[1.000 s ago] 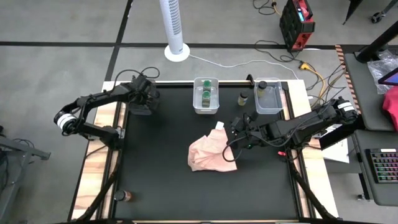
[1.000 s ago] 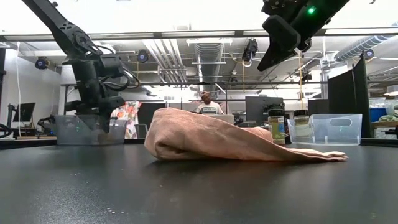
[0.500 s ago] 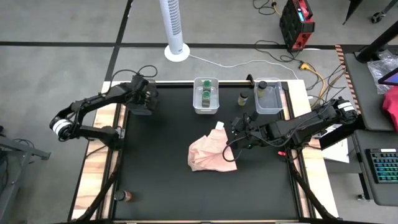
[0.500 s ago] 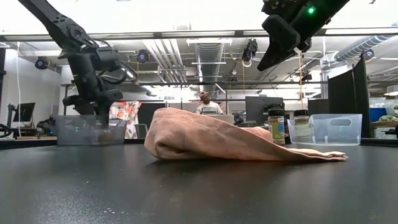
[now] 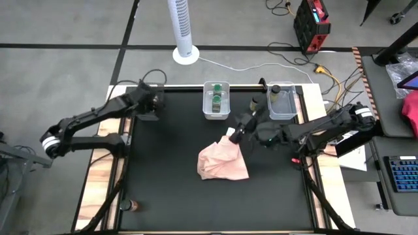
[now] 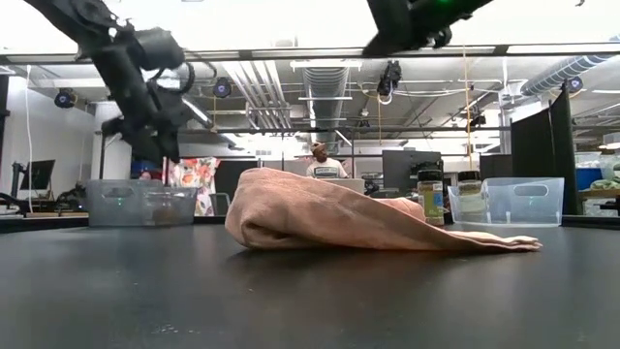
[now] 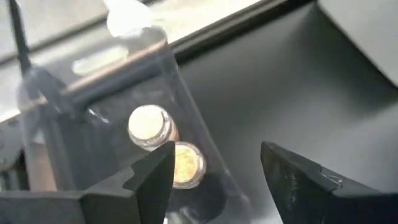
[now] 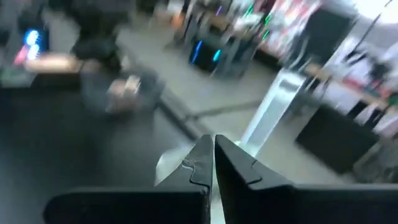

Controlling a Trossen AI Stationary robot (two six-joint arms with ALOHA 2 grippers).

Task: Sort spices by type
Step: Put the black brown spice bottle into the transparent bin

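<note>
A small jar (image 5: 132,205) with a dark lid is seen at the near left edge of the tabletop (image 5: 170,189), well apart from everything else. A crumpled pink cloth (image 5: 222,162) lies near the middle of the tabletop. Just beyond the cloth's far right corner the right pincer (image 5: 236,134) is held above the surface, its fingers pressed together with nothing between them. Farther back, a clear bin (image 5: 216,100) stands at the middle of the far edge, and two jars with green lids (image 5: 216,98) are seen inside it. A second clear bin (image 5: 281,102) stands toward the far right corner, with one dark-lidded jar (image 5: 275,89) inside at its far end. Between these two bins a lone jar (image 5: 255,102) with a dark lid stands on the bare tabletop, just beside the right-hand bin. At the far left corner a third clear bin (image 7: 118,124) is seen, holding two jars with pale lids (image 7: 163,140) side by side. The left pincer (image 5: 147,108) hovers above this bin, its fingers (image 7: 155,174) partly spread and empty. Beyond the tabletop, a white tower fan (image 5: 182,29) stands on the floor, and a person (image 6: 321,160) is seen far back in the room.
</note>
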